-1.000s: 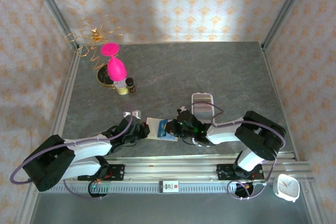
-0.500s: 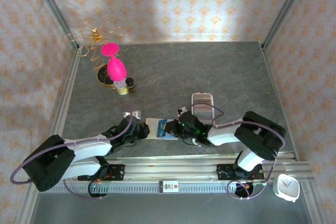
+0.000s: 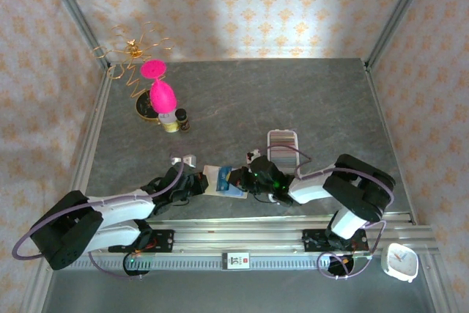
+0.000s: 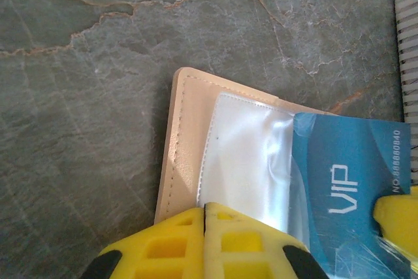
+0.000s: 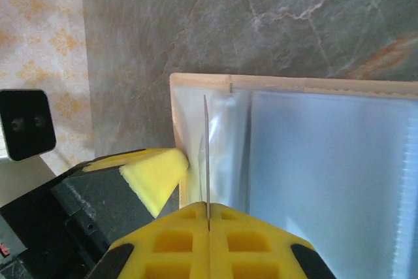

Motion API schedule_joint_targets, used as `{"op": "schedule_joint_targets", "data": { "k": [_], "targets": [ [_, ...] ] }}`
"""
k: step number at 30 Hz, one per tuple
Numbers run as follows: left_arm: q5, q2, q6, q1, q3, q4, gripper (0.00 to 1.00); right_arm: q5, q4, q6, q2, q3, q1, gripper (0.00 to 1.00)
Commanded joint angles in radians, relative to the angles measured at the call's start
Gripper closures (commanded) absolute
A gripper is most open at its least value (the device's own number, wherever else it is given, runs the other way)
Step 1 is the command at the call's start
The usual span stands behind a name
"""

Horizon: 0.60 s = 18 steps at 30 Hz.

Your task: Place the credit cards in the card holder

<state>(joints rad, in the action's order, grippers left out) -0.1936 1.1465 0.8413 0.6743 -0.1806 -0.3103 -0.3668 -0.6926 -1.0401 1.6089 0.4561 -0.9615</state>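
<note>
The tan card holder [image 3: 213, 179] lies open near the table's front edge, its clear pockets facing up [image 4: 245, 155] [image 5: 326, 161]. A blue credit card [image 3: 237, 179] marked VIP [image 4: 346, 174] lies partly under the clear pocket's edge. My right gripper [image 3: 248, 180] [image 5: 208, 208] is shut on this card, which stands edge-on [image 5: 206, 148] between the yellow fingers. One right fingertip [image 4: 398, 217] touches the card's long edge. My left gripper [image 3: 196, 184] [image 4: 204, 208] is shut, with its tips on the holder's left edge [image 5: 155, 173].
A long white tray [image 3: 282, 144] [image 4: 408, 44] with several cards stands just behind the right gripper. A pink hourglass shape [image 3: 160, 93], small bottles [image 3: 176, 121] and a gold wire stand [image 3: 135, 49] sit at the back left. A white clock [image 3: 401, 262] lies beyond the rail.
The right gripper has edged slightly left with the blue card, over the open holder. The left gripper has stayed on the holder's edge.
</note>
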Motion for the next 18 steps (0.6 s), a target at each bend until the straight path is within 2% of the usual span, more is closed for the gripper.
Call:
{"op": "schedule_joint_targets", "data": {
  "k": [1,8,18],
  "targets": [
    [0.026,-0.013,0.018,0.006,0.016,0.01,1.0,0.032,0.008,-0.023,-0.009,0.008,-0.007,1.0],
    [0.024,-0.007,0.019,0.005,0.015,0.004,1.0,0.086,0.026,-0.067,-0.034,-0.025,-0.012,1.0],
    [0.025,-0.009,0.021,0.004,0.013,0.004,1.0,0.069,0.035,-0.075,-0.015,-0.016,-0.029,1.0]
  ]
}}
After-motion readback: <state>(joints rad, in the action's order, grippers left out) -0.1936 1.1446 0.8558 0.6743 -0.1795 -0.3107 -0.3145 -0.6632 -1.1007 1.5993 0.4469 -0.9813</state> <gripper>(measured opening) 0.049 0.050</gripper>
